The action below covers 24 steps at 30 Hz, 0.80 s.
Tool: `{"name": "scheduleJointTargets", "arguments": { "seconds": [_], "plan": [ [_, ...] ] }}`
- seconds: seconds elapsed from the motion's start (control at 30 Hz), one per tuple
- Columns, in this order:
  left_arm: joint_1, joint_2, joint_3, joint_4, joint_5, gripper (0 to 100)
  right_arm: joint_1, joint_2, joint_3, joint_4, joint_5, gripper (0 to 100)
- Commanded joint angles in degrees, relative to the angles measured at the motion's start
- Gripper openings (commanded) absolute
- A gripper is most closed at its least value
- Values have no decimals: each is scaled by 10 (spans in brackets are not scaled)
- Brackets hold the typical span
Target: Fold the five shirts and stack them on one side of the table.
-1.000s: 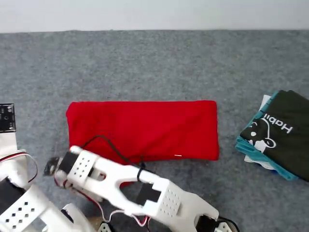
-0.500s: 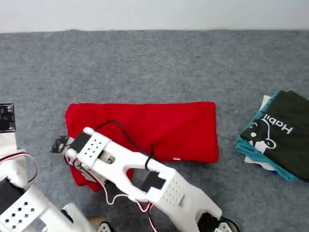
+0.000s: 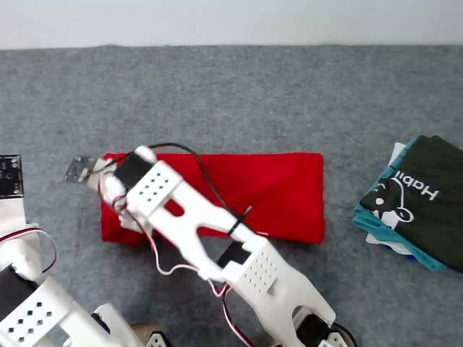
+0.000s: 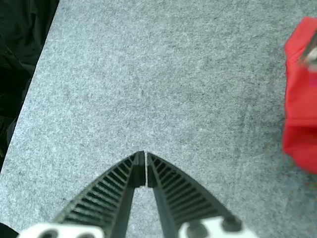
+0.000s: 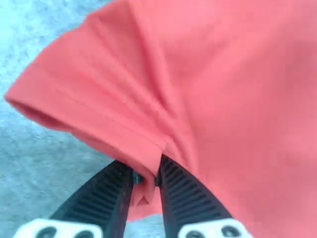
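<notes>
Two ribbed right fingers pinch the soft red shirt; left fingers clenched, empty.

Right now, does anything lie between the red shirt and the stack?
Nothing visible does: bare grey table separates the shirt from the stack. The right tool grips the shirt's other end.

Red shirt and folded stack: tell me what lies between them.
Bare grey table between the red shirt and the folded stack, seen in the high view.
</notes>
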Motion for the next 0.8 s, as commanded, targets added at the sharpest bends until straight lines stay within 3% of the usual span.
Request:
{"name": "scheduleJointTargets", "arguments": {
  "seconds": [0.0,0.23,0.5,0.77],
  "plan": [
    [-2,-7,-13,2,4,17,24,-6,-34,10,28,9],
    [-2,-7,-11,2,4,17,63,-4,-33,-29,28,23],
    [-2,-7,-13,3,4,17,136,80,-41,-71,11,202],
    [-1,-7,-10,3,4,17,124,82,-185,4,-43,202]
  ]
}}
